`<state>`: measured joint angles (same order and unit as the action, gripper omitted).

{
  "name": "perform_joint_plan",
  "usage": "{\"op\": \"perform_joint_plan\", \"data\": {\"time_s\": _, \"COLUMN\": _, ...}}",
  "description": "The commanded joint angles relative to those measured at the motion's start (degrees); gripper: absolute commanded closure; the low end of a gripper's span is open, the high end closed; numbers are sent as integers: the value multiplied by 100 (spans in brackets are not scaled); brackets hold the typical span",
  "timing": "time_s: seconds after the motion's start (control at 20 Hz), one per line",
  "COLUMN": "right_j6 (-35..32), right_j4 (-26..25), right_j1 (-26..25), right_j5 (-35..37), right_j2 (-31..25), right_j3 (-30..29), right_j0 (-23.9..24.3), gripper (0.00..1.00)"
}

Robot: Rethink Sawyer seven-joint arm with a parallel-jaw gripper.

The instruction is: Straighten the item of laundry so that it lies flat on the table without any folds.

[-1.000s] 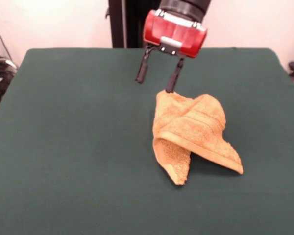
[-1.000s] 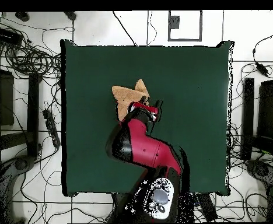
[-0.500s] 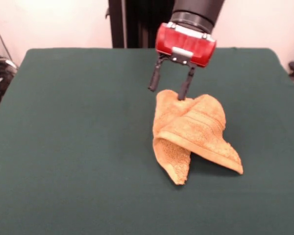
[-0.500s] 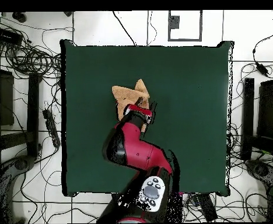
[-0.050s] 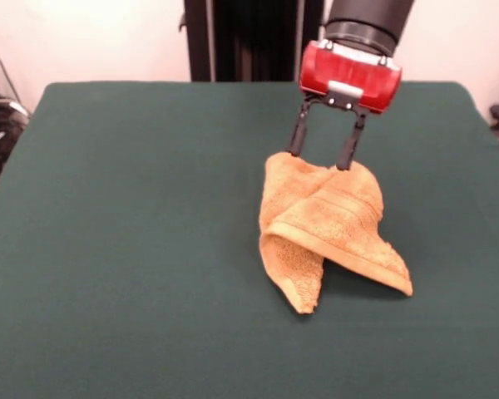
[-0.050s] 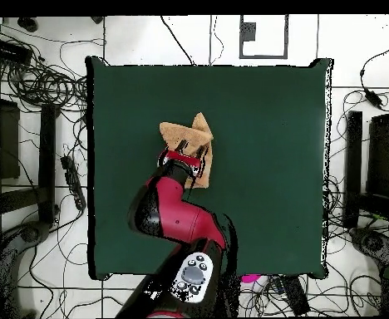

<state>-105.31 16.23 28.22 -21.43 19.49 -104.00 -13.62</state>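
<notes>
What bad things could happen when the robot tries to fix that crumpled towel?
The open red and black gripper hangs over the far edge of the folded orange-tan terry towel. It might pinch two layers together there, so lifting would keep the fold. The towel could also slide across the dark green cloth table in a bunch instead of opening flat.

Hand (image 5: 323, 152) at the towel's (image 5: 328, 231) far edge, perhaps touching.

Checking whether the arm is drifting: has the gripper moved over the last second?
Yes. In the front view the gripper has shifted rightward along the far edge of the towel, which has not moved on the table. Its fingers are open.
</notes>
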Motion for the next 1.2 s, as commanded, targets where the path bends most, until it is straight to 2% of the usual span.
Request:
{"op": "perform_joint_plan", "data": {"time_s": 0.05, "right_j6": -1558, "right_j4": 260, "right_j1": -111, "right_j5": 296, "right_j2": -1027, "right_j3": -216, "right_j0": -10, "gripper": 0}}
{"op": "perform_joint_plan", "data": {"time_s": 0.9, "right_j6": -1757, "right_j4": 258, "right_j1": -1077, "right_j5": -732, "right_j2": -1214, "right_j3": 37, "right_j0": 63, "gripper": 0}}
{"op": "perform_joint_plan", "data": {"time_s": 1.2, "right_j6": -1741, "right_j4": 256, "right_j1": -1188, "right_j5": -917, "right_j2": -1254, "right_j3": -3, "right_j0": 85, "gripper": 0}}
